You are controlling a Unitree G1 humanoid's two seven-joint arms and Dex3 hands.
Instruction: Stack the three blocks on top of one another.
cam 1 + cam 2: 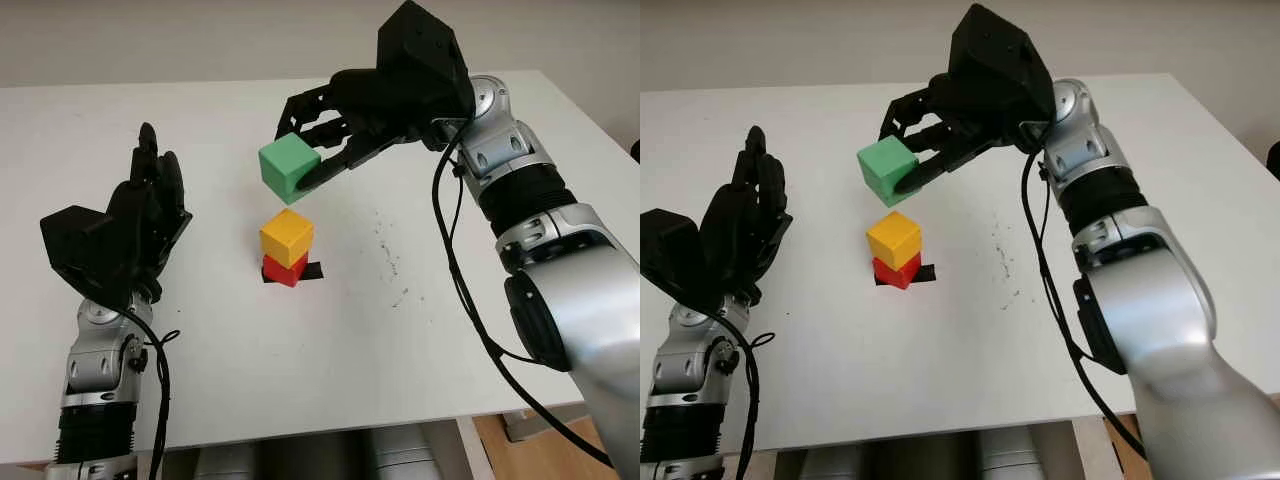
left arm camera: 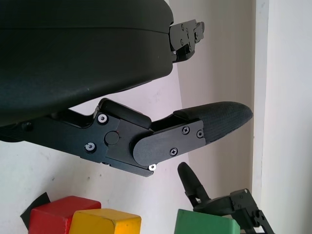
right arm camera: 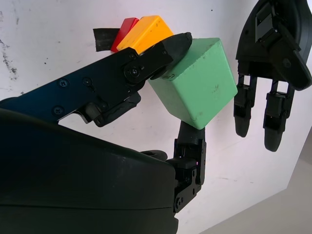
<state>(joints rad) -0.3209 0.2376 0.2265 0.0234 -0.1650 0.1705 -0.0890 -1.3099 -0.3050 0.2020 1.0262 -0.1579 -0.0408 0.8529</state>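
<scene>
The right hand [image 1: 330,140] is clamping the green block [image 1: 289,168] in the air, at 12 o'clock from the yellow block [image 1: 287,235] sitting on the red block [image 1: 285,269]. The left hand [image 1: 140,225], open, is hovering at 9 o'clock above the counter [image 1: 330,340].

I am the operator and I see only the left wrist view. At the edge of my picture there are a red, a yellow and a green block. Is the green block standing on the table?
Observer: No. The right hand holds the green block in the air, above and a little behind the other two.
Operator: Are the red and yellow ones already stacked?
Observer: Yes. The yellow block sits on the red block, turned a little against it.
Operator: Where is my left hand?
Observer: The left hand is open, raised over the table on the stack's left side, apart from it.
</scene>
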